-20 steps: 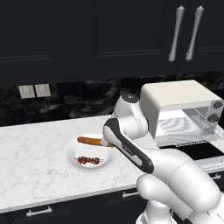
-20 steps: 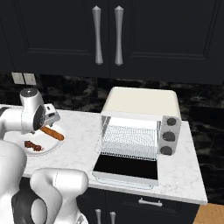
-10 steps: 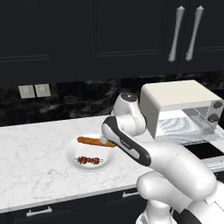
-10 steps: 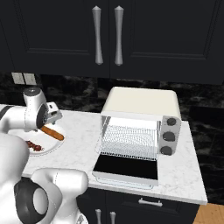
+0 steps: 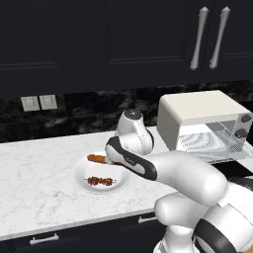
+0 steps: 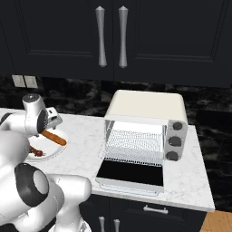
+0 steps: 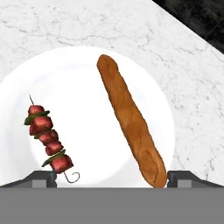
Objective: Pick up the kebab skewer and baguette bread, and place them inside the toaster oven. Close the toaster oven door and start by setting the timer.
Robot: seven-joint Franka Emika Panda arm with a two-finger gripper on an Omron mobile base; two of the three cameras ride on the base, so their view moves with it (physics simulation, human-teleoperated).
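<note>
In the hand view, the skewer point(image 7: 47, 141) lies inside the left fingertip point(image 7: 41, 178), the baguette point(image 7: 130, 119) toward the right one, both on the plate point(image 7: 87, 78), long axes running away from the released pincer point(image 7: 111, 179).

Kitchen, probably domestic, marble counter point(image 5: 39, 173), dark cabinets point(image 6: 108, 36), toaster oven point(image 6: 145, 131)

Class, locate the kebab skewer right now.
The kebab skewer lies on the white plate, apart from the baguette bread, on the counter left of the toaster oven.
</note>
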